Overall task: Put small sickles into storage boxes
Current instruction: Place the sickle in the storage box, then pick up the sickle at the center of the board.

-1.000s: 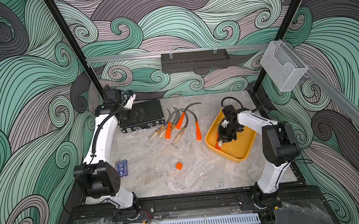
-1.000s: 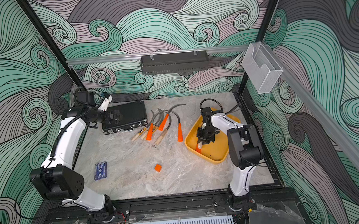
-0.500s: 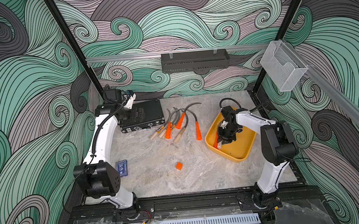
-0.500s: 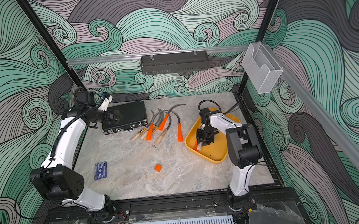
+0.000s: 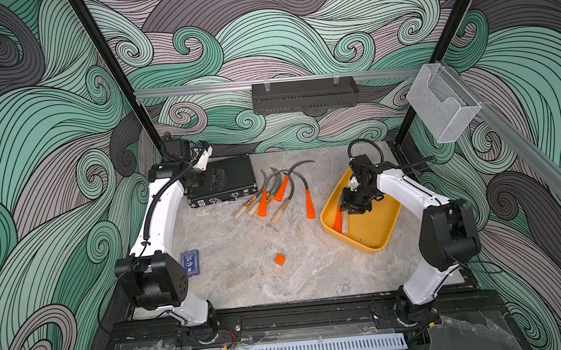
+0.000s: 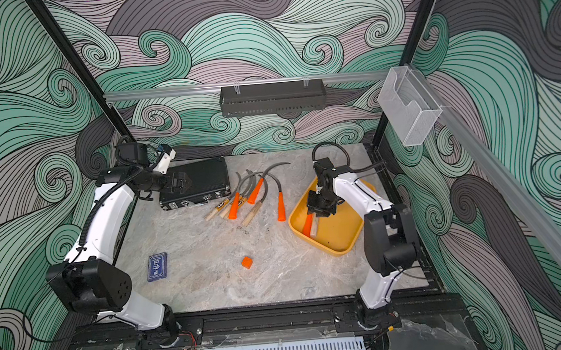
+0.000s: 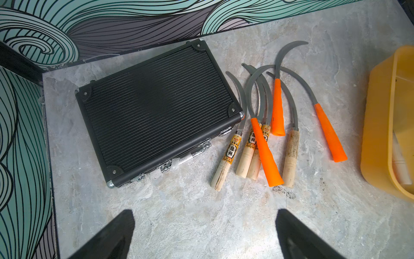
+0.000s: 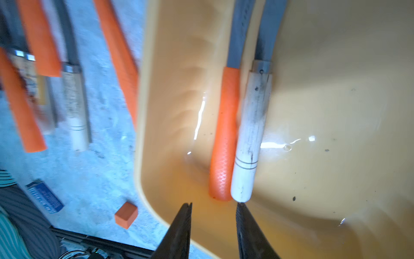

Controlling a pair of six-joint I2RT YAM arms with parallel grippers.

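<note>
Right gripper (image 8: pixel 214 204): jaws shut 8 seconds ago, now slightly parted (nothing between them). Orange-handled sickle (image 8: pixel 224 134) shifted slightly within yellow tray (image 8: pixel 156 89).

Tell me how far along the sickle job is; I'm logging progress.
Done: an orange-handled sickle and a wooden-handled sickle lie in the yellow tray. In hand: nothing; the right gripper hangs open over them, the left gripper open too. Left: seven sickles on the table.

I have my left arm (image 5: pixel 165 220) stretched to the far left, left gripper (image 7: pixel 205 213) spread wide, and my right arm (image 5: pixel 408 189) bent at far right, right gripper (image 8: pixel 214 204) angled down, jaws narrowly parted, empty.
</note>
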